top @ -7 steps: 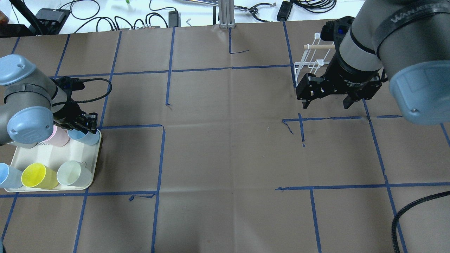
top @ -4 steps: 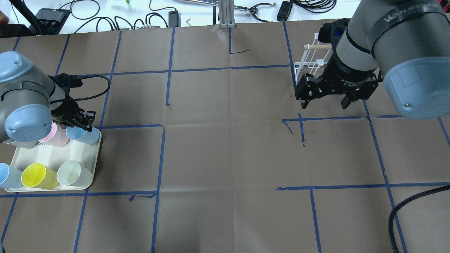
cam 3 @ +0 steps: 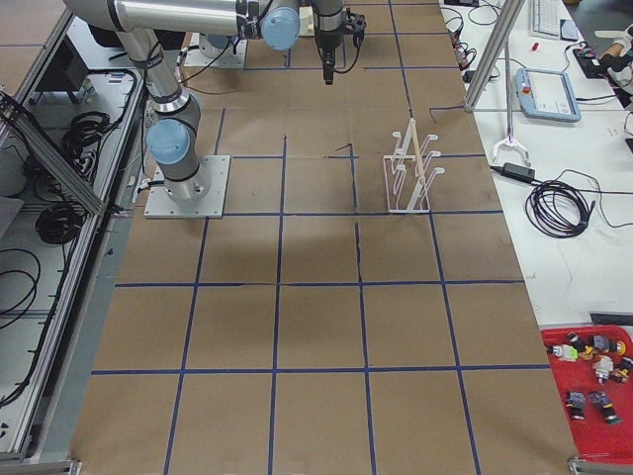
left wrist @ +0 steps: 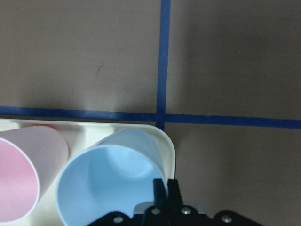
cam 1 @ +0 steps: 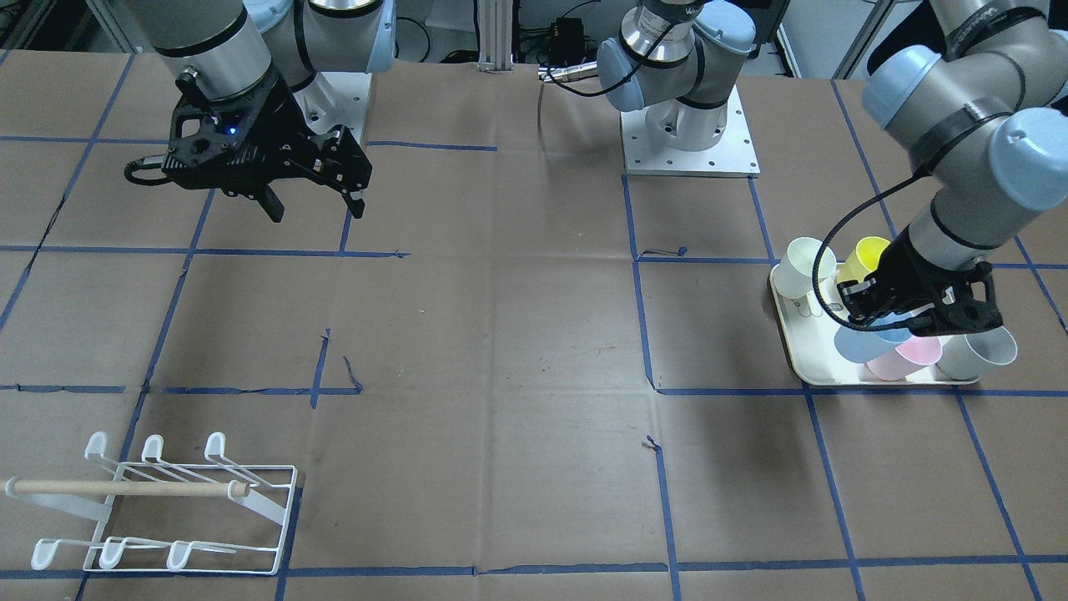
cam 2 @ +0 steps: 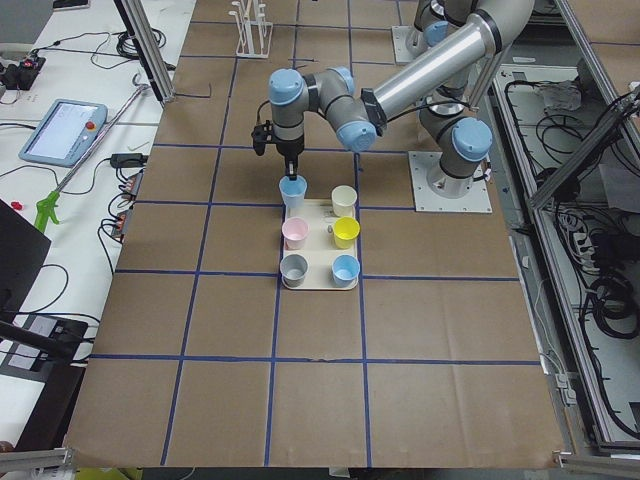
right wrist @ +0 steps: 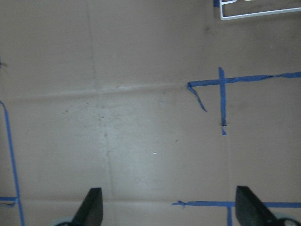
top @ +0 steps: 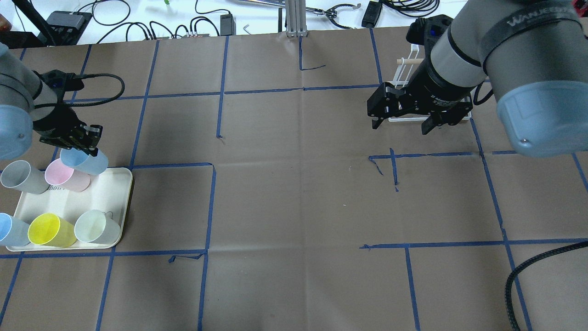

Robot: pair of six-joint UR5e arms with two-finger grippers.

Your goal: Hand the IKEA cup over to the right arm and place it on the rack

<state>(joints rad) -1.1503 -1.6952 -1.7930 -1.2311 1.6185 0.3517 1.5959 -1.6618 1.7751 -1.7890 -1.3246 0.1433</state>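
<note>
Tabletop (cam 1: 501, 334) bears rack (cam 1: 125, 488), whole from front, half-hidden overhead by right arm (top: 459, 59).

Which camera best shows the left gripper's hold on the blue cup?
Left wrist view: close up, the left gripper pinches the blue cup by its rim. Front and overhead show it smaller, tilted; the left side view, tiny.

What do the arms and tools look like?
The left arm and right arm are silver-grey with pale blue joint caps. The left tool and right tool are black, two-fingered, each with a black cable looping at the wrist. A lettered black strap wraps the right arm.
</note>
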